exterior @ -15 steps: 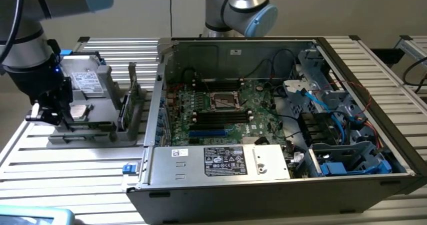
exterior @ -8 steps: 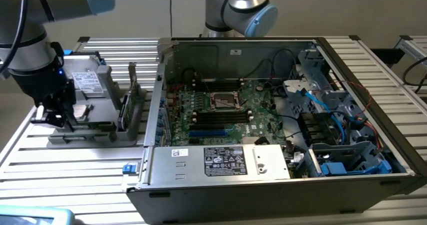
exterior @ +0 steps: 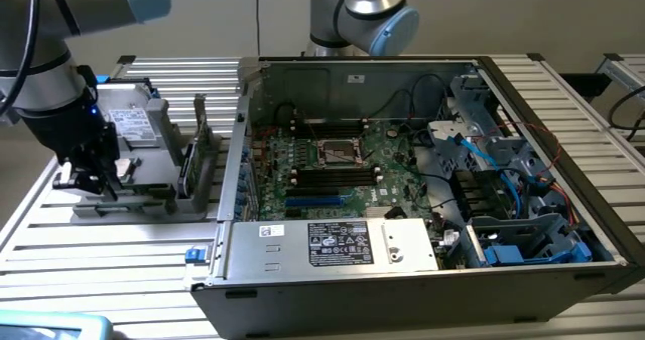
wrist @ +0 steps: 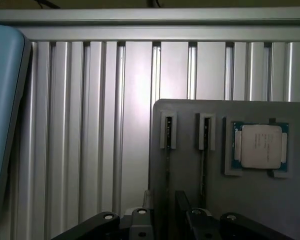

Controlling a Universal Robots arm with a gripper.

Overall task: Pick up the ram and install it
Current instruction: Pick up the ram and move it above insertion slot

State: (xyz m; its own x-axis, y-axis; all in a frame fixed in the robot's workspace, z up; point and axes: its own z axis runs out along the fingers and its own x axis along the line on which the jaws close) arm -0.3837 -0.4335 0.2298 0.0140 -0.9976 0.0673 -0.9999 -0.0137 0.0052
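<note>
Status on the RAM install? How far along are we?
Done: nothing visible; the ram stands upright in the grey holder beside the case, and the motherboard slots look empty. In hand: the gripper hangs over the holder, nothing visibly held. Left: pick-up and install.

- The table (exterior: pixel 121 272) is a bed of ribbed aluminium slats laid side by side, with narrow dark grooves between them.
- An open computer case (exterior: pixel 403 310) lies on its side on the slats, open face up.
- A grey holder block (exterior: pixel 131 208) sits flat on the slats just beside the case, on the exterior view's left of it.
- A pale blue rounded device (exterior: pixel 50 326) shows further to the exterior view's left of the case, near its front corner. Whether it rests on the slats cannot be told.
</note>
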